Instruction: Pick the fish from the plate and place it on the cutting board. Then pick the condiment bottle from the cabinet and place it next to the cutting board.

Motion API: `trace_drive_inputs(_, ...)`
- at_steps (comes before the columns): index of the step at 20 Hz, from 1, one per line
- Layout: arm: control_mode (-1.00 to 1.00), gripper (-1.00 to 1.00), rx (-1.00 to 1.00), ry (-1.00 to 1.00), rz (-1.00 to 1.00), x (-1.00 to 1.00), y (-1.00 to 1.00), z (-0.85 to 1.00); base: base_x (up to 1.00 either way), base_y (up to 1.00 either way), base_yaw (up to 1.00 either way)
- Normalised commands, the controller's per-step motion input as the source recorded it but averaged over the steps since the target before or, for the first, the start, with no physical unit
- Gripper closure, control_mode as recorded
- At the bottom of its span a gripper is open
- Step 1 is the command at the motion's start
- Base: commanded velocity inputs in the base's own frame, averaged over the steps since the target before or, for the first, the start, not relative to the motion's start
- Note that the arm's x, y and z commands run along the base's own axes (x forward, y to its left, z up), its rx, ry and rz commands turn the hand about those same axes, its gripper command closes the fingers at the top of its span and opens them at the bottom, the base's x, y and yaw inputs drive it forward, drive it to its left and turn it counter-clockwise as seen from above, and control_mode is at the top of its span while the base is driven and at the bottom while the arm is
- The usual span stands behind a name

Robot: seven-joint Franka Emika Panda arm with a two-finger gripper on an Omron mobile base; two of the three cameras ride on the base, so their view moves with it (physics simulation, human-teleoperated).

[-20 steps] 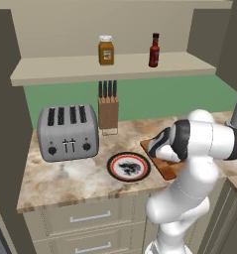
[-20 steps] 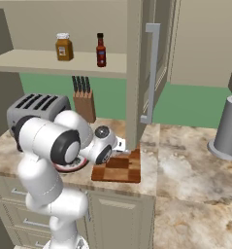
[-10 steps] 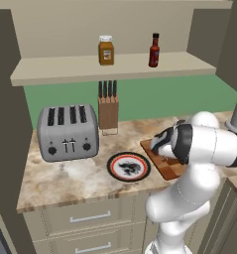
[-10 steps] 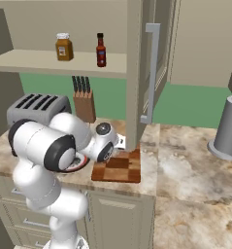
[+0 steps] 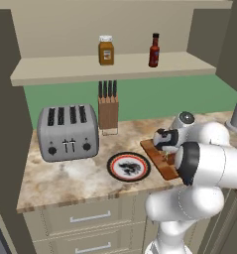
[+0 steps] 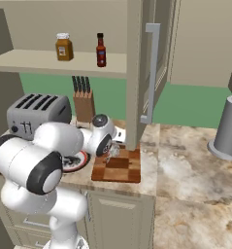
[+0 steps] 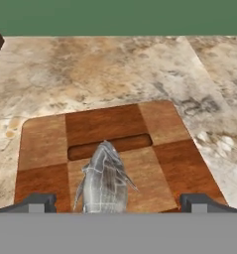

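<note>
Fish [image 7: 104, 181] on cutting board [image 7: 45, 144] — tail cut off — pincer [image 7: 118, 202] spread wide.

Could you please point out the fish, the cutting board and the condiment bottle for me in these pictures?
fish [image 7: 104, 179]: hand view, the middle of its silvery body.
cutting board [image 7: 168, 166]: hand view, a dark block right of the fish.
condiment bottle [image 5: 153, 52]: left base view, the dark red body on the shelf.

There was one fish [image 7: 104, 182], one board [image 7: 115, 149], one plate [image 5: 129, 166], one toaster [image 5: 68, 132] and one knife block [image 5: 108, 110]. On the shelf at the top of the frame stood one bottle [image 5: 153, 50] and one jar [image 5: 106, 50].
</note>
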Motion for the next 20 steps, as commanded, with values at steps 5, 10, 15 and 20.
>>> trace_drive_inputs(5, -1.0, -1.0, 0.11, 0.0, 0.0, -0.17, 0.0, 0.48, 0.0, 0.0, 0.0)
trace_drive_inputs(10, -1.0, -1.0, 0.13, 0.0, 0.0, -0.23, 0.01, 0.5, 0.0, 0.0, 0.0)
trace_drive_inputs(15, -1.0, -1.0, 0.1, 0.0, 0.0, -0.2, 0.12, 0.42, 0.0, 0.0, 0.0)
trace_drive_inputs(20, -1.0, -1.0, 0.12, 0.0, -0.03, -0.21, 0.26, 0.21, 0.0, 0.0, 0.0)
